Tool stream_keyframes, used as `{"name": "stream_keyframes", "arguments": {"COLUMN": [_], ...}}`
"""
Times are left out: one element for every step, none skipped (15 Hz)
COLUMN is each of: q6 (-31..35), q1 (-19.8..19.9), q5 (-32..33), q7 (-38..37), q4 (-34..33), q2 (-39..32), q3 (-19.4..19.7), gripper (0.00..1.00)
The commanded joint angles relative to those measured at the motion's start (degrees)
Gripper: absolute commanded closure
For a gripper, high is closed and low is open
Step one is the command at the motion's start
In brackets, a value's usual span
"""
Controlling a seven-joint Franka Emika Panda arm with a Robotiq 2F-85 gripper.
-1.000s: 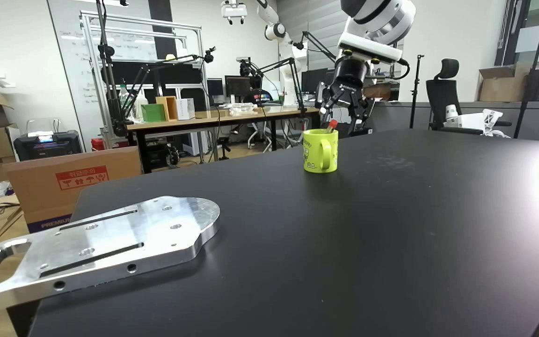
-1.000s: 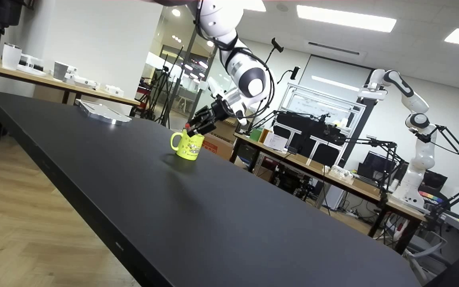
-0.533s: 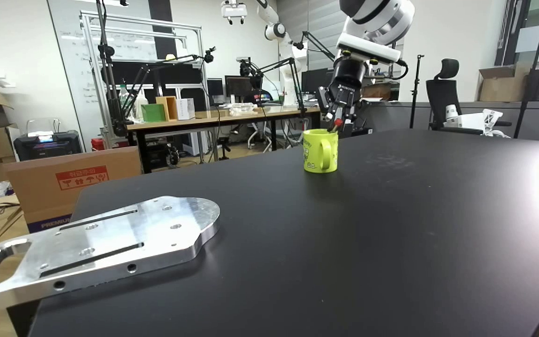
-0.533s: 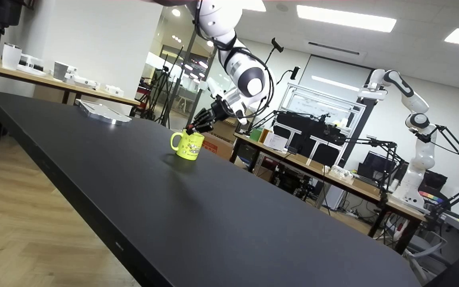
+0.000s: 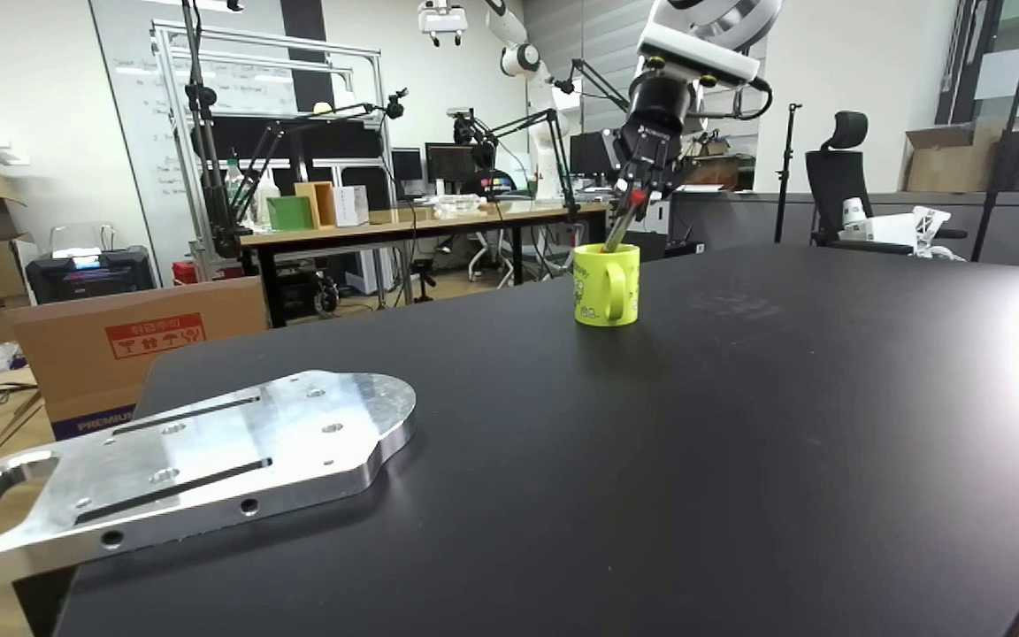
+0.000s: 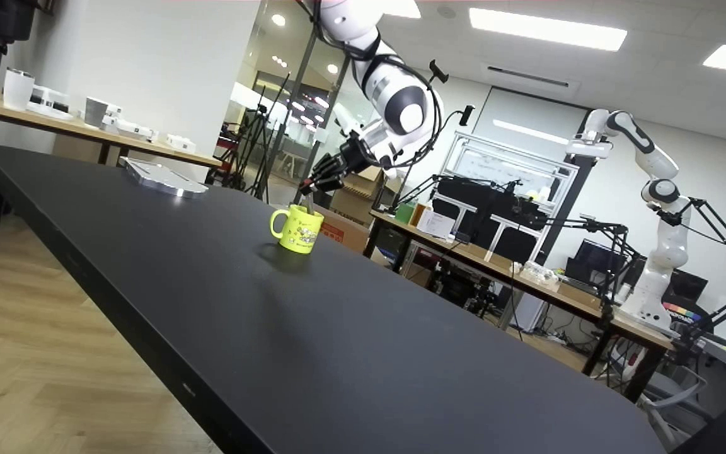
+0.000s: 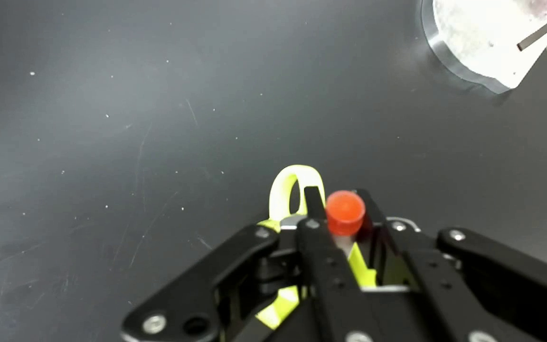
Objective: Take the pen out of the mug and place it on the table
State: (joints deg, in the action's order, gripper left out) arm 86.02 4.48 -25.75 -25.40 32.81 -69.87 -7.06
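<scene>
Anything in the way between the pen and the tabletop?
Yes, the mug: it surrounds the lower end of the pen, held in the gripper, and likely blocks sideways travel. Nothing else visible stands between the pen and the table beside the mug.

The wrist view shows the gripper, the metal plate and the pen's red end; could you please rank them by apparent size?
1. Gripper
2. Metal plate, partly out of frame
3. Pen's red end
The first and third look enlarged, being nearer the camera.
</scene>
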Motion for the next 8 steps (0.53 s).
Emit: {"name": "stream_keyframes", "arguments": {"q6": [-4.25, -5.26, -6.50, -7.19, -7.54, -7.36, -6.85, -5.61], "q1": [0.30, 0.43, 0.60, 0.63, 0.68, 0.83, 0.96, 1.16], "q5": [-0.06, -0.15, -0.20, 0.00, 0.36, 0.91, 1.47, 2.37], "q7": [-1.07, -0.95, -0.79, -0.75, -0.72, -0.71, -0.80, -0.85], "q4": [-1.70, -1.68, -1.50, -1.45, -1.31, -1.02, -0.79, -0.48], "q2": [3.97, 5.20, 6.48, 7.55, 8.57, 9.46, 10.13, 10.67], "q3": [-0.34, -0.38, -0.40, -0.15, 0.26, 0.89, 1.54, 2.52], "gripper": [0.95, 0.95, 0.95, 0.95, 0.95, 0.95, 0.95, 0.95]}}
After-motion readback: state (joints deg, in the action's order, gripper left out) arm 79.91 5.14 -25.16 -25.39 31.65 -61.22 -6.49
